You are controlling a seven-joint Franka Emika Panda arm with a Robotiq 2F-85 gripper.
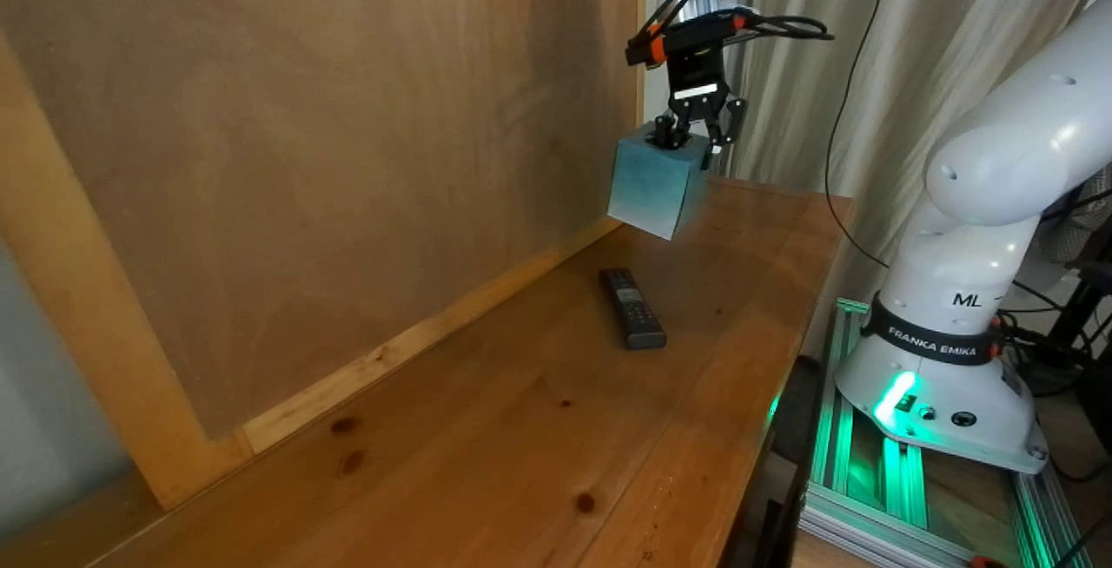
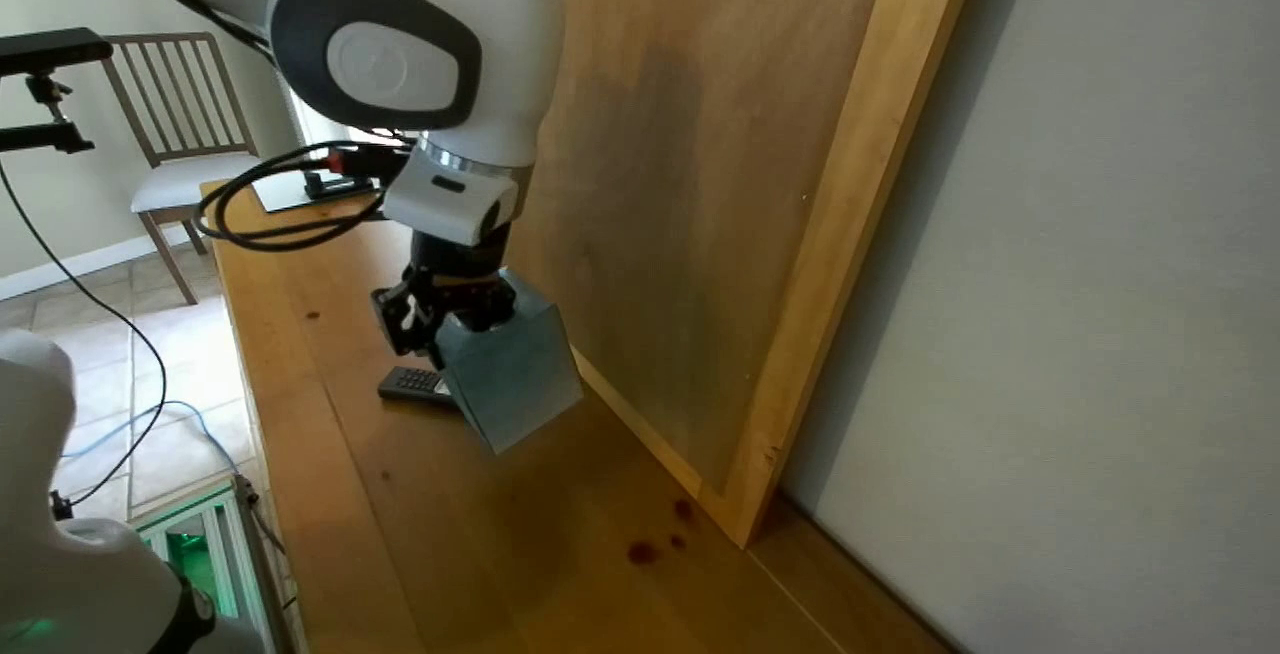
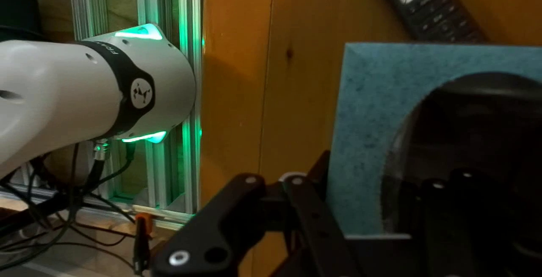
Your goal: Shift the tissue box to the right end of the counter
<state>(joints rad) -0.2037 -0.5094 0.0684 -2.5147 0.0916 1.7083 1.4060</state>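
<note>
- the gripper [image 1: 692,144] points down and pinches one side wall of the tissue box [image 1: 651,186]; in the wrist view one finger [image 3: 319,226] lies along the outside while the other reaches into the dark round opening [image 3: 440,141].
- the tissue box, teal-blue, hangs tilted in the air over the counter [image 1: 486,446], near the board wall [image 1: 347,160].
- the remote [image 1: 632,309] lies flat on the counter with its keys up; in an exterior view the tissue box hides part of it, and the wrist view cuts it off at the top.
- black cables [image 2: 270,241] loop out beside the wrist of the white arm [image 1: 999,151].
- the base [image 1: 938,394] of the arm stands beside the counter on a metal frame [image 1: 873,526], with a green light [image 1: 895,396] glowing and a dark band [image 1: 929,344] reading "franka emika".
- the counter is brown wood with dark knots [image 1: 585,503].
- a soft shadow [image 1: 569,56] falls on the board wall in both exterior views.
- in an exterior view a pale curtain [image 1: 782,116] hangs behind the arm.
- in an exterior view a chair [image 2: 190,182] with a pale seat stands on floor tiles [image 2: 160,374], and a plain grey wall [image 2: 1080,234] fills the opposite side.
</note>
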